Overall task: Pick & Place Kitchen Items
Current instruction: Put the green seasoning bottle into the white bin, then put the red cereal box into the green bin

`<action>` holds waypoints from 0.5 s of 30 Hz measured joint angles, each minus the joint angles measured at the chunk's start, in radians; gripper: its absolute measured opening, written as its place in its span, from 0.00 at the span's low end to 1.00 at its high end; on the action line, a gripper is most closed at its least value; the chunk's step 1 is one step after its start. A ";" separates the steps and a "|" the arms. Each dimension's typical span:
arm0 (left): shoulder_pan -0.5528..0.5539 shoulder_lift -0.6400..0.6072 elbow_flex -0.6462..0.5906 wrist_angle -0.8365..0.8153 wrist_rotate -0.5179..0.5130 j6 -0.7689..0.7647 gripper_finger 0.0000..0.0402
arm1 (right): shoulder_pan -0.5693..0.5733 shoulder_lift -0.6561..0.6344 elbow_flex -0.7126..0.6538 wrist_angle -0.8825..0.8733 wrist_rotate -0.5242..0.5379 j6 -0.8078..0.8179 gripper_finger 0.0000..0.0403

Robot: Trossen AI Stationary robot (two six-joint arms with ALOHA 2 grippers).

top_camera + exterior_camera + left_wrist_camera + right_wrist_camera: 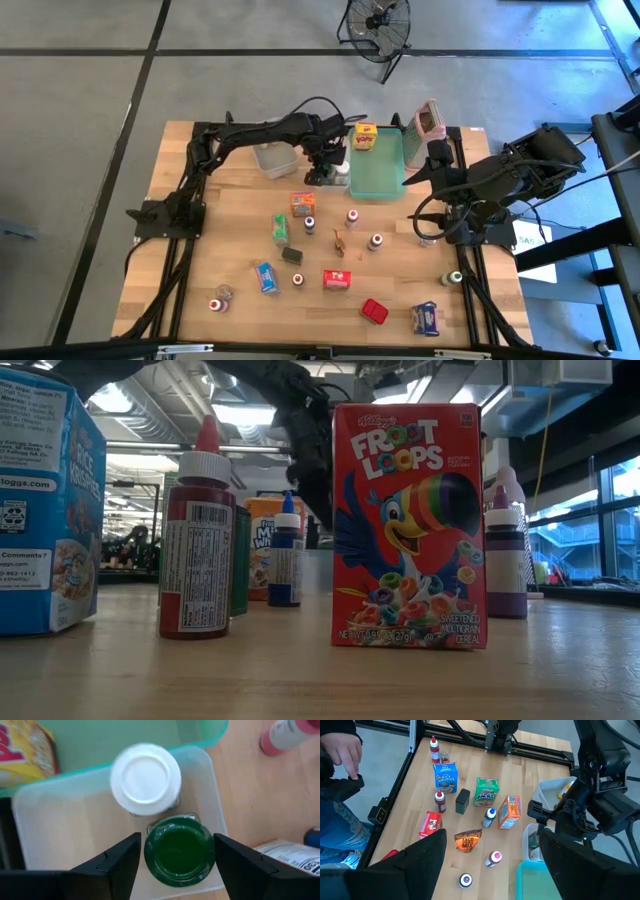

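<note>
My left gripper [177, 862] points down into a small clear bin [50, 820] at the table's far middle [338, 176]. It is open, with a finger on each side of a green-lidded jar [179, 851]. That jar stands in the bin beside a white-lidded jar [145, 777]. My right gripper [492, 865] hangs open and bare, high above the table's right side [425, 172]. Several other kitchen items stand loose on the wood: an orange box [302, 203], a green box [281, 228], a red box [337, 279], a blue box [266, 277] and small bottles [352, 216].
A teal tray [380, 160] holding a yellow box [366, 136] lies right of the small bin. A larger clear bin [275, 158] is on its left, and a tall grey container with a pink rim [428, 122] stands far right. A person's hand [342, 750] shows beyond the near edge.
</note>
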State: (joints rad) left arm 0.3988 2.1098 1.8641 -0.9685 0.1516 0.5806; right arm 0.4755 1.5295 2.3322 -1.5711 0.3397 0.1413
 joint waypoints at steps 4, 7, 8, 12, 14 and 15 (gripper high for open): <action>-0.001 0.000 0.040 -0.027 -0.002 -0.014 0.60 | 0.000 0.000 0.000 0.000 0.000 0.000 0.80; -0.001 0.000 0.075 -0.062 -0.002 -0.025 0.60 | 0.000 0.000 0.000 0.000 0.000 0.000 0.80; -0.002 0.000 0.088 -0.077 -0.002 -0.031 0.60 | 0.000 0.000 0.000 0.000 0.000 0.000 0.80; -0.009 -0.001 0.138 -0.136 -0.003 -0.041 0.60 | 0.000 0.000 0.000 0.000 -0.010 0.008 0.80; -0.013 -0.001 0.166 -0.175 -0.004 -0.062 0.60 | 0.000 0.000 0.000 0.000 -0.029 0.008 0.80; -0.017 -0.001 0.184 -0.194 -0.003 -0.079 0.60 | 0.000 0.000 0.000 0.000 -0.040 0.009 0.80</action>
State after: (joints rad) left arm 0.3821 2.1086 2.0484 -1.1622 0.1482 0.5015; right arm 0.4755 1.5299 2.3322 -1.5711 0.3002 0.1500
